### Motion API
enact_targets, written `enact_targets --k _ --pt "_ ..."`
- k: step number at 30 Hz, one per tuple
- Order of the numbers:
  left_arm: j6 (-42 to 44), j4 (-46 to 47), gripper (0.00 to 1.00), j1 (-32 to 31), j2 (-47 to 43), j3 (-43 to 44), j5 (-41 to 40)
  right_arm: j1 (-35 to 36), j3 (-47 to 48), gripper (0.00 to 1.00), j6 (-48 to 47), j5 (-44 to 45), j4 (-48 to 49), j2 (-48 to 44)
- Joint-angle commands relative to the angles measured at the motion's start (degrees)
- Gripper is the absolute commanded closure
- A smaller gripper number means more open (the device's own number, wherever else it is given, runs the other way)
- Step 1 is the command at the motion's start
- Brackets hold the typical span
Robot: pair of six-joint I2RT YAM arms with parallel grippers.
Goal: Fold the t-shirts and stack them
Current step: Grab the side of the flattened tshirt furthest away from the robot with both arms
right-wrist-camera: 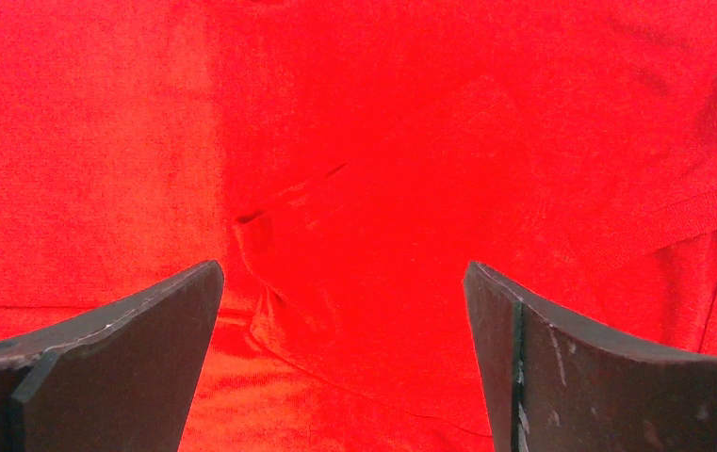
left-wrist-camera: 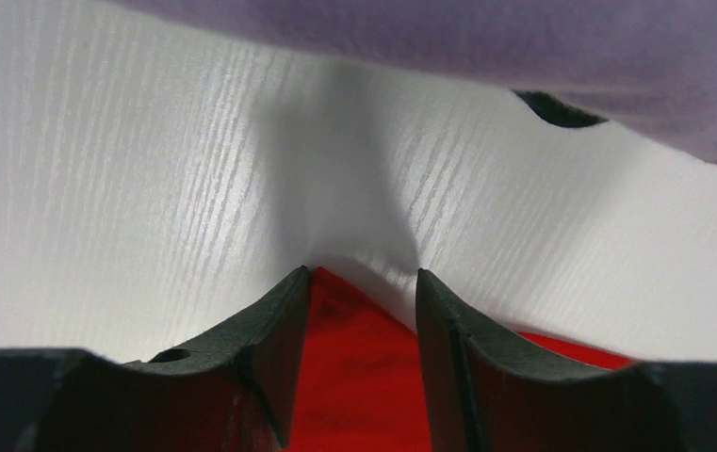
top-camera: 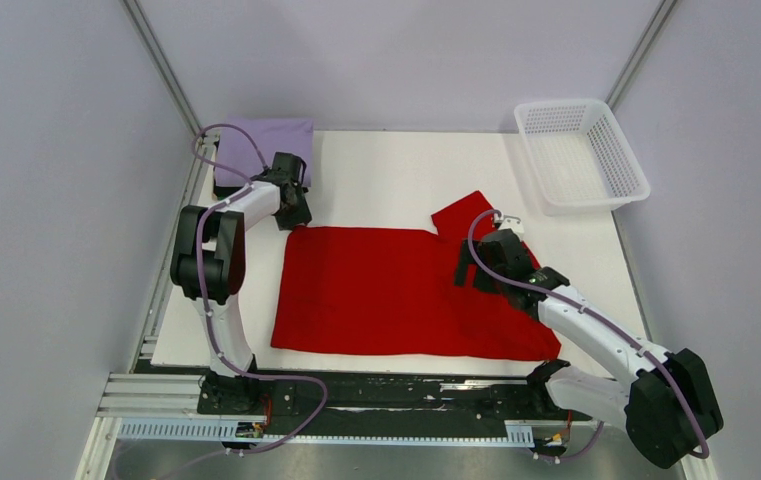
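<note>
Spread flat across the middle of the white table [top-camera: 386,170]: red t-shirt [top-camera: 396,290], one sleeve sticking out toward the far right. At the far left corner, folded lavender t-shirt [top-camera: 266,140], stacked on a dark folded t-shirt [top-camera: 226,187] that shows only as a sliver at its near edge. At the far right corner, white mesh basket [top-camera: 631,175], well apart from all the cloth.

Left pincer [top-camera: 294,215] down at the red tee's far left corner, just near of the lavender stack. From the left wrist: fingers [left-wrist-camera: 269,330] set narrow, the red corner [left-wrist-camera: 359,358] rising to a point in the gap between them, white table beyond. Merely straddled, not yet pinched.

Right pincer [top-camera: 478,262] low over the red tee's right part, just near of the sleeve. From the right wrist: jaws wide apart, nothing held, red cloth filling the whole view, a small crease [right-wrist-camera: 288,198] lying in line with the gap [right-wrist-camera: 343,273].
</note>
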Motion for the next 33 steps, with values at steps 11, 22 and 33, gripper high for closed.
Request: enact_targets --k 11,22,33 --pt "1.03 -5.52 1.0 -1.64 -0.51 0.85 -2.02 -0.25 0.31 0.0 -0.23 2.76 2.27 0.65" --pt "1.79 -4.57 1.0 -3.61 -8.74 -2.62 -5.11 -1.53 6.66 0.0 4.37 10.09 0.74 5.14" --pt "2.08 -1.87 1.0 -5.55 -14.63 -6.77 -5.68 -11.74 33.93 0.01 2.46 7.55 0.63 35.92"
